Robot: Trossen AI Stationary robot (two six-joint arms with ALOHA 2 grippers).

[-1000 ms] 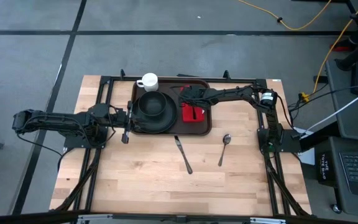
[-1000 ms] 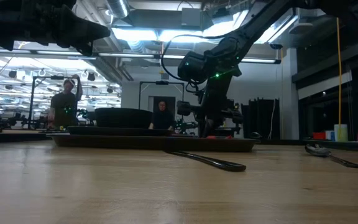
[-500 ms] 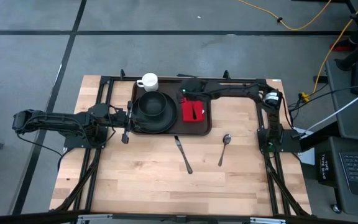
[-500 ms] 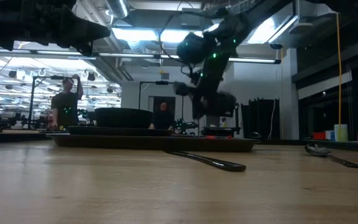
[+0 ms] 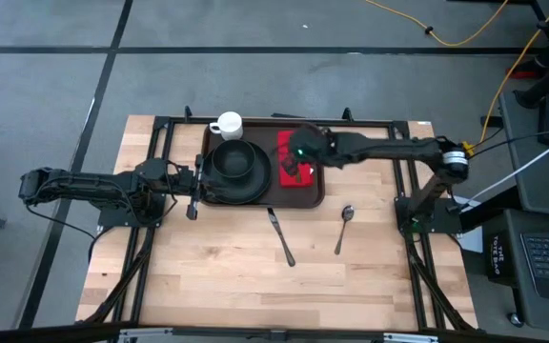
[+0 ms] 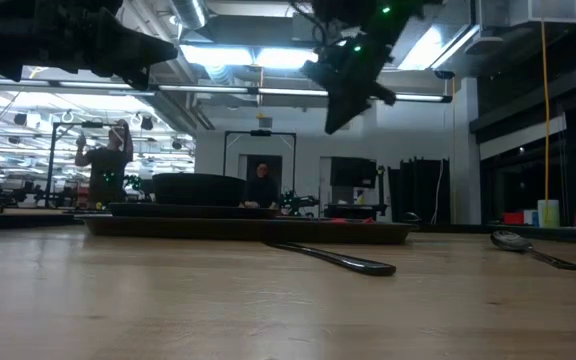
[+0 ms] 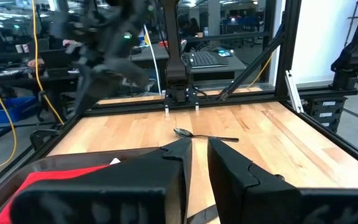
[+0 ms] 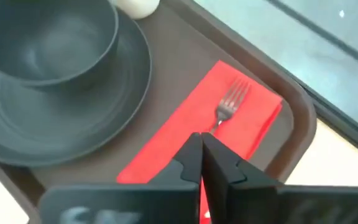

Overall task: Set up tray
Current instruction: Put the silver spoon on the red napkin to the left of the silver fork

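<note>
High view | I'm holding right hand (image 5: 298, 164), fingers pressed together and empty, above the tray (image 5: 315, 195) | knife (image 5: 281, 237) lying nearest, bench-side.

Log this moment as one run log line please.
right end effector: shut, empty, raised over red napkin | fork: on napkin in tray | knife, spoon: on table | left end effector: beside tray
</note>
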